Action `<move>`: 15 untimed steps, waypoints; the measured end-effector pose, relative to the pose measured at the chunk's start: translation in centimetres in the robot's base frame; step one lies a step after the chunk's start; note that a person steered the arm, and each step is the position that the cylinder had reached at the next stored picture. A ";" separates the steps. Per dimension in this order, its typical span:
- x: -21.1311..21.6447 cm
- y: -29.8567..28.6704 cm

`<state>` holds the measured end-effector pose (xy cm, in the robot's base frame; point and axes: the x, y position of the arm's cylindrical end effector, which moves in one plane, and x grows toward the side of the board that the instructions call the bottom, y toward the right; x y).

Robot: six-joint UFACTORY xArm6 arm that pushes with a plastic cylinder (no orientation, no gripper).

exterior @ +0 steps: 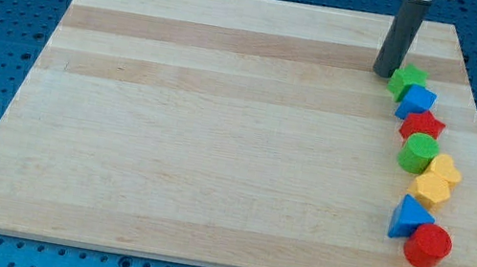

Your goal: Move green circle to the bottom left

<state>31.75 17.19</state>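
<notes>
Camera view: my tip [383, 74] rests on the wooden board [216, 149] near its top-right corner, just beside the green star-shaped block [408, 80], which lies at 3 o'clock from it. No claw is fitted; the arm ends in a plain rod, so there is nothing to open, close or grip with.

The green circle [419, 152] stands near the board's right edge, fourth in a column of touching blocks. It lies at roughly 5 o'clock from my tip, with the green star, the blue block [416, 101] and the red block [422, 124] between. Below it sit two yellow blocks [435, 181], a blue triangle [409, 218] and a red cylinder [427, 246].

The destination, the bottom-left corner, lies at about 8 o'clock from the circle. Judgement: the tip is on the circle's upper-left side and would need to reach its 2 o'clock side to push that way.
</notes>
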 end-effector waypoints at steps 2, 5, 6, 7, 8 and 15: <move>-4.2 5.4; 5.2 17.3; 10.1 16.4; 12.3 11.9; 13.8 5.9; 20.7 -24.9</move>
<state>52.45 -7.66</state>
